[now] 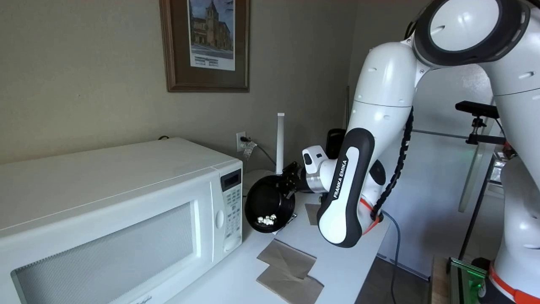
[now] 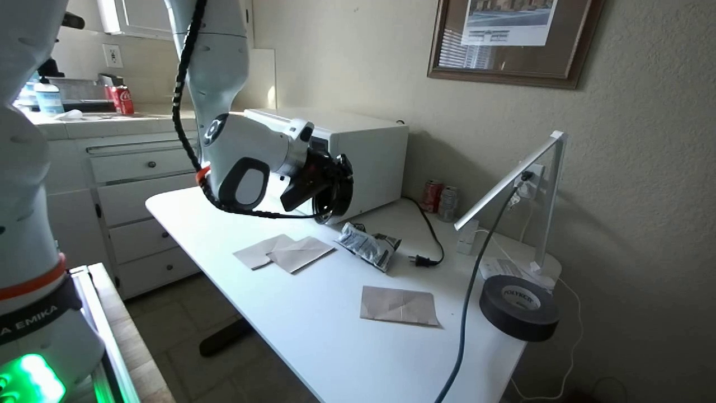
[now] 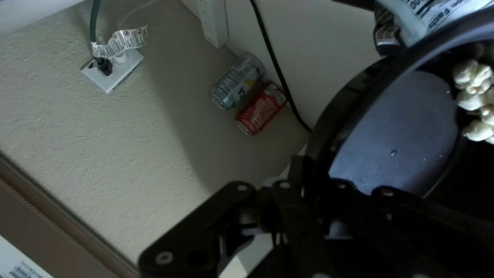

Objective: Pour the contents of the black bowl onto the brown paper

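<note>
A black bowl (image 1: 263, 198) is held tilted on its side above the white table, beside the microwave. White popcorn-like pieces (image 1: 266, 219) lie against its lower wall; they also show in the wrist view (image 3: 476, 100). My gripper (image 1: 287, 179) is shut on the bowl's rim; in the wrist view the fingers (image 3: 303, 185) pinch the rim, though the area is dark. In an exterior view the bowl (image 2: 338, 196) is mostly hidden by the gripper. Two overlapping brown papers (image 2: 302, 253) lie on the table below and in front of the bowl. Another brown paper (image 2: 400, 306) lies apart.
The white microwave (image 1: 230, 211) stands close beside the bowl. A silver packet (image 2: 369, 246), a black plug cord (image 2: 430, 235), two cans (image 2: 439, 198), a white angled stand (image 2: 509, 179) and a black tape roll (image 2: 520, 308) are on the table. A wall is behind.
</note>
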Controlling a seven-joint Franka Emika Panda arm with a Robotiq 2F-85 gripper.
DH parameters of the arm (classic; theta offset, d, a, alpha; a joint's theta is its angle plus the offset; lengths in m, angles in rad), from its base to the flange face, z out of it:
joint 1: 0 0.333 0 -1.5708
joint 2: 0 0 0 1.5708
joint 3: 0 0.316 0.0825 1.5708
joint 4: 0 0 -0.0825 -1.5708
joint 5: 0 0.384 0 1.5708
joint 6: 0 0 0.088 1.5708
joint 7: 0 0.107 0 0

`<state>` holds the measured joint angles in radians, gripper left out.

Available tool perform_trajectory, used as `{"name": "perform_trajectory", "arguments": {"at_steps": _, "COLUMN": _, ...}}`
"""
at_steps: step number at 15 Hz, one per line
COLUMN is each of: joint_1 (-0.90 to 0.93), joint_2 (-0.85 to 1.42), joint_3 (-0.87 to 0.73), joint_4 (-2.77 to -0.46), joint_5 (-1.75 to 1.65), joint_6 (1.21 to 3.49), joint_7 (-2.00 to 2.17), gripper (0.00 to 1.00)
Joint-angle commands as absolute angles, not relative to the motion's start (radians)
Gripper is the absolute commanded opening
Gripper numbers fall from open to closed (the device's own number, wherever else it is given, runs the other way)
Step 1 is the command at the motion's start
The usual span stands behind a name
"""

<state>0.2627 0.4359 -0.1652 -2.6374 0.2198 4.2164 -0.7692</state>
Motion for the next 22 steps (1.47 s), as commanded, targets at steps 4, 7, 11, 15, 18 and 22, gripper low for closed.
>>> {"name": "perform_trajectory", "arguments": {"at_steps": 4, "joint_1": 0.365, "joint_2": 0.401, "joint_3": -0.264, "joint_4": -2.631, "joint_5": 0.194, "joint_6": 4.223, "joint_7": -0.757, "gripper": 0.02}}
{"name": "perform_trajectory", "arguments": {"at_steps": 7, "joint_1": 0.363, "joint_2": 0.408, "joint_3": -0.257, "joint_4": -2.688, "joint_5": 0.192, "joint_6": 4.223, "joint_7": -0.732, "gripper": 0.02}}
{"name": "perform_trajectory", "arguments": {"at_steps": 11, "joint_1": 0.379, "joint_2": 0.434, "joint_3": -0.272, "joint_4": -2.702, "joint_5": 0.185, "joint_6": 4.261, "joint_7": -0.712, "gripper": 0.02}}
{"name": "perform_trajectory", "arguments": {"at_steps": 15, "joint_1": 0.430, "joint_2": 0.414, "joint_3": -0.333, "joint_4": -2.660, "joint_5": 0.182, "joint_6": 4.238, "joint_7": -0.753, "gripper": 0.02}}
{"name": "perform_trajectory", "arguments": {"at_steps": 18, "joint_1": 0.489, "joint_2": 0.388, "joint_3": -0.386, "joint_4": -2.660, "joint_5": 0.231, "joint_6": 4.225, "joint_7": -0.835, "gripper": 0.02}}
{"name": "perform_trajectory", "arguments": {"at_steps": 22, "joint_1": 0.565, "joint_2": 0.409, "joint_3": -0.454, "joint_4": -2.699, "joint_5": 0.284, "joint_6": 4.227, "joint_7": -0.896, "gripper": 0.02}}
